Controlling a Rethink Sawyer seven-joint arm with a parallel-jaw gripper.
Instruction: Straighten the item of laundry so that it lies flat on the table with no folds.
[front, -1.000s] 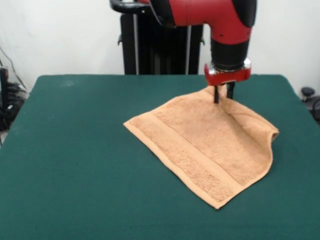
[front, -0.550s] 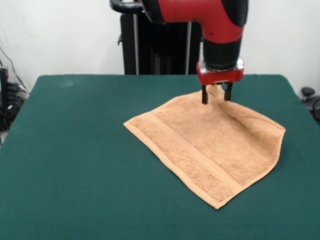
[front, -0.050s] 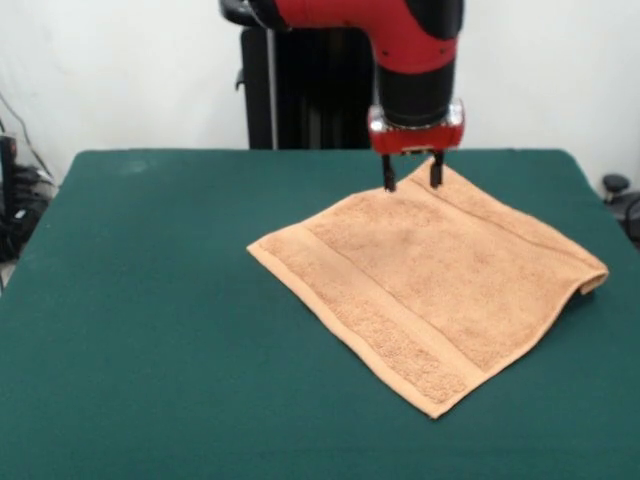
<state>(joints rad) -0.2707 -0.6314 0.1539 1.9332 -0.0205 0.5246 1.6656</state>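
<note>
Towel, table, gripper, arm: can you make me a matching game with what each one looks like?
Things:
1. towel
2. table
3. gripper
4. arm

Looks:
A. dark green, under everything
B. red and black, comes down from the top
C. orange-tan and fuzzy, with its right corner curled up
D. two thin dark fingers apart, at the towel's far corner

Pairs: 1-C, 2-A, 3-D, 4-B

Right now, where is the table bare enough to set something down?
The table is bare from its picture-left edge up to the towel, and in a strip along the near edge. It is crowded at the towel's far corner, under the gripper.
</note>
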